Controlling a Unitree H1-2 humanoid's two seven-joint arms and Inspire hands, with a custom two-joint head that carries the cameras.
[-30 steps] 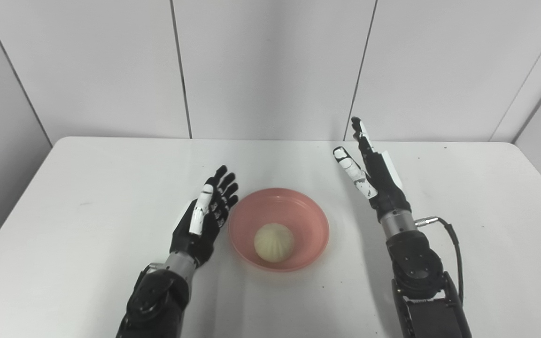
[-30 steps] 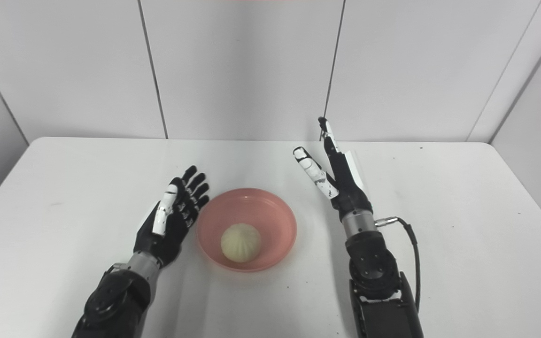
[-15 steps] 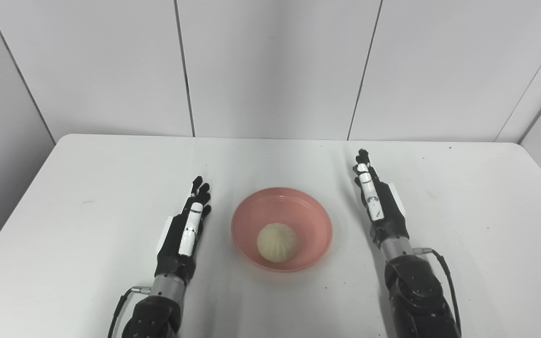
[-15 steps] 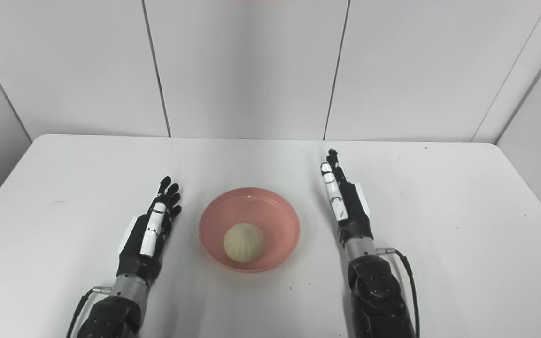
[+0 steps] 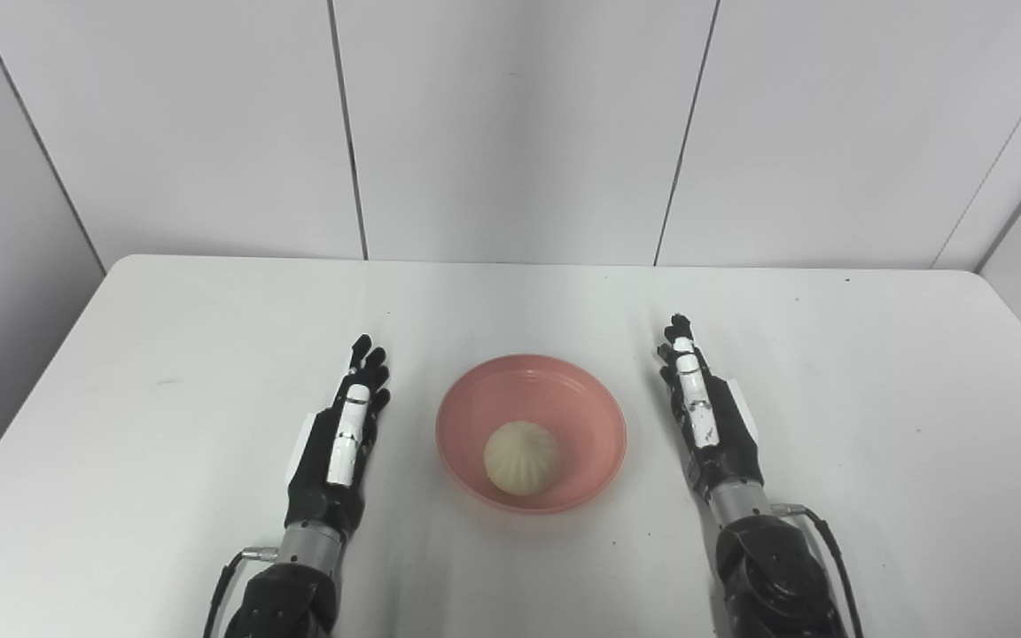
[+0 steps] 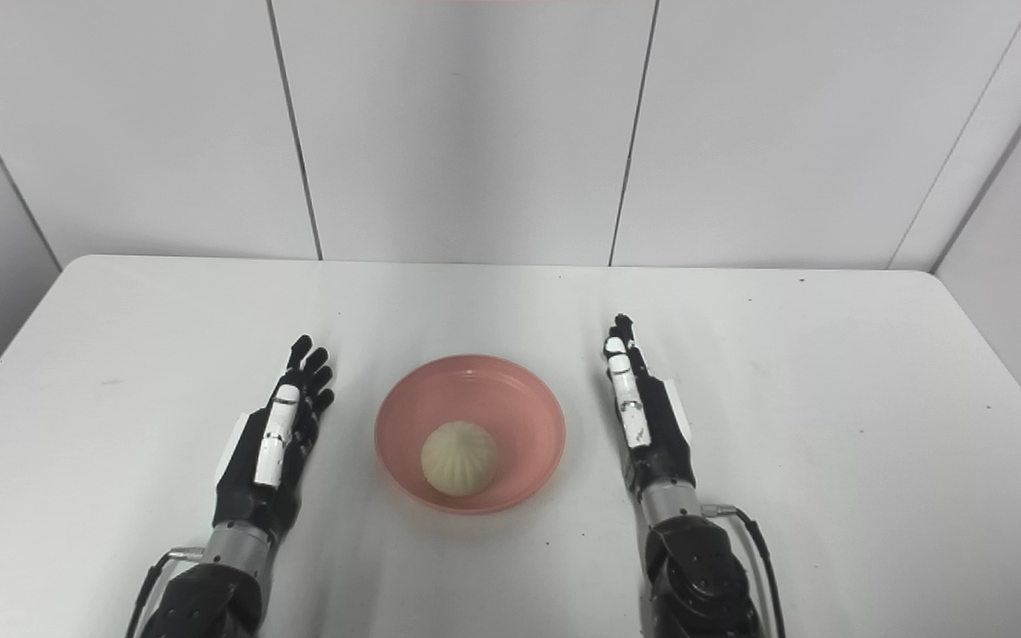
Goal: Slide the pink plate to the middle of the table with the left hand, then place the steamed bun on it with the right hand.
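Bun point(image 5: 521, 456) sits in plate point(image 5: 595, 412) mid-worktop, between left hand point(image 5: 338, 443) and right hand point(image 5: 707, 424); both released, empty, equally near.

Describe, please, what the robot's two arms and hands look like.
Both are black. The left hand and right hand each have slim black fingers, one digit faced in white with small dark marks, a white side panel, a silver wrist ring and a thin black cable by the rounded black forearm.
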